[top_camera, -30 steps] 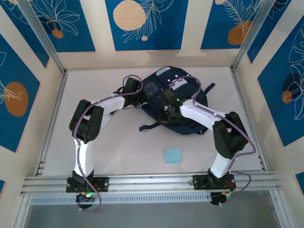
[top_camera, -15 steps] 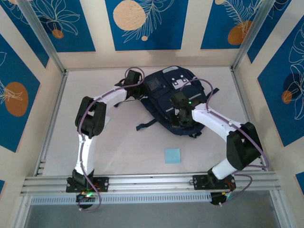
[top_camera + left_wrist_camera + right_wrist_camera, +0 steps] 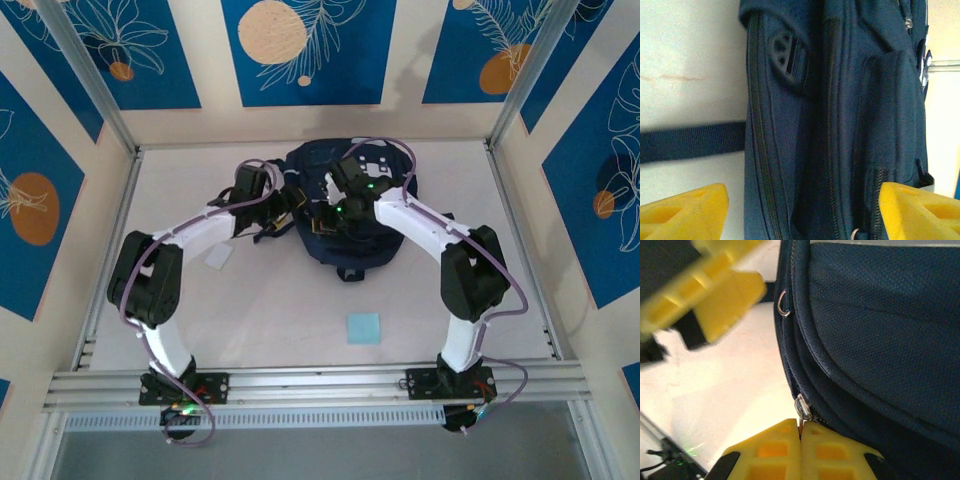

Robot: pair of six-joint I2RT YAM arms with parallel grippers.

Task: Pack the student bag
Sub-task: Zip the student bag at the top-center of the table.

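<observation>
Here right gripper (image 3: 801,427) pinches student bag (image 3: 880,340) zipper pull (image 3: 802,408).

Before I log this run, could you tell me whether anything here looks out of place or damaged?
Nothing looks spilled or damaged. The only loose end is a dark strap of the student bag trailing across the table.

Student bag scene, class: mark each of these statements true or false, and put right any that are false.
1. The right gripper is shut on a zipper pull of the student bag. True.
2. The left gripper clamps a strap. False: its fingers stand wide apart, open, and the strap lies loose on the table.
3. A light blue square lies on the table, apart from the bag. True.
4. The bag lies at the table's near edge. False: it lies toward the far side.
</observation>
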